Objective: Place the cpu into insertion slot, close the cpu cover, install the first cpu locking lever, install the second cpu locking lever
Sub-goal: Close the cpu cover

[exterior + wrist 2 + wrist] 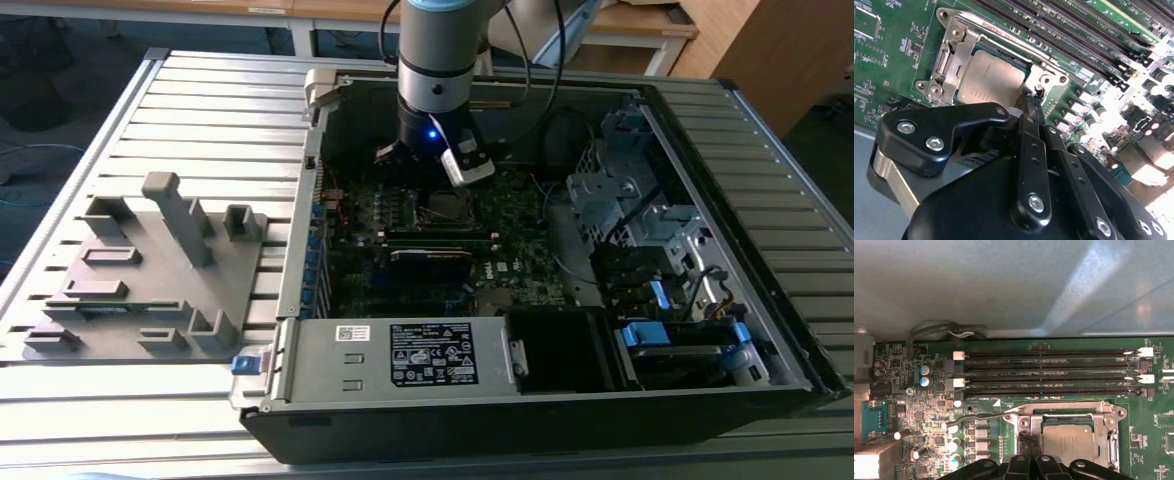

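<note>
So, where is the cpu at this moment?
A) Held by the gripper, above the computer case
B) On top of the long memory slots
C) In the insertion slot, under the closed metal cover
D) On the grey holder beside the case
C: in the second wrist view the cpu lies flat in the insertion slot, and the cpu cover is down, its frame around the chip's grey top.
</note>
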You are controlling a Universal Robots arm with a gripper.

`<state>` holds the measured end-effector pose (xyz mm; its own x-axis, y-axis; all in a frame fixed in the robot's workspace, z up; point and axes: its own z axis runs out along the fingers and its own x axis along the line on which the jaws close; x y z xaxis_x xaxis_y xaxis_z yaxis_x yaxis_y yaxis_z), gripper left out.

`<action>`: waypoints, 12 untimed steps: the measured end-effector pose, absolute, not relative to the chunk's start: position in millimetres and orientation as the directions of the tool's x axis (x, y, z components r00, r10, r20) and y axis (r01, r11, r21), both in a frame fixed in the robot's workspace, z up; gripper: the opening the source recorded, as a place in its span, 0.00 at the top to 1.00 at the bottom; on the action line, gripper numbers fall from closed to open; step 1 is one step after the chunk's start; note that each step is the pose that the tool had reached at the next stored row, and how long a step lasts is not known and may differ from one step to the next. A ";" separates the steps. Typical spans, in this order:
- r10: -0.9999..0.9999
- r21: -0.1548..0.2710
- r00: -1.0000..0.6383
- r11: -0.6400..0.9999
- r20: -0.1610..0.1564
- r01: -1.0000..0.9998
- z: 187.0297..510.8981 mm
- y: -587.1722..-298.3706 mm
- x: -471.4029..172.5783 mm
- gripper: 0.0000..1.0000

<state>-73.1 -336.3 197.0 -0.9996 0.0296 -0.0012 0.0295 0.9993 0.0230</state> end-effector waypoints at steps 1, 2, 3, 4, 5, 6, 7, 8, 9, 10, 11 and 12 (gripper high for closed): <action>0.030 0.023 -1.000 0.999 -0.001 0.030 197.0 -336.3 -73.1 0.89; 0.030 0.023 -1.000 0.999 -0.001 0.030 197.0 -336.3 -73.1 0.89; 0.030 0.023 -1.000 0.999 -0.001 0.030 197.0 -336.3 -73.1 0.89; 0.030 0.023 -1.000 0.999 -0.001 0.030 196.9 -336.2 -73.1 0.89; 0.030 0.023 -1.000 0.999 -0.002 0.030 196.8 -336.2 -73.1 0.89; 0.030 0.023 -1.000 0.999 -0.002 0.030 196.8 -336.2 -73.1 0.89; 0.030 0.023 -1.000 0.999 -0.002 0.030 196.8 -336.2 -73.1 0.89; 0.030 0.023 -1.000 0.999 -0.002 0.030 196.8 -336.2 -73.1 0.89; 0.030 0.023 -1.000 0.999 -0.002 0.030 197.0 -336.2 -73.1 0.89; 0.030 0.024 -1.000 0.999 -0.002 0.030 197.4 -336.2 -73.0 0.89; 0.030 0.024 -1.000 0.999 -0.002 0.030 197.9 -336.1 -72.9 0.89; 0.030 0.025 -1.000 0.999 -0.002 0.029 198.4 -336.0 -72.9 0.89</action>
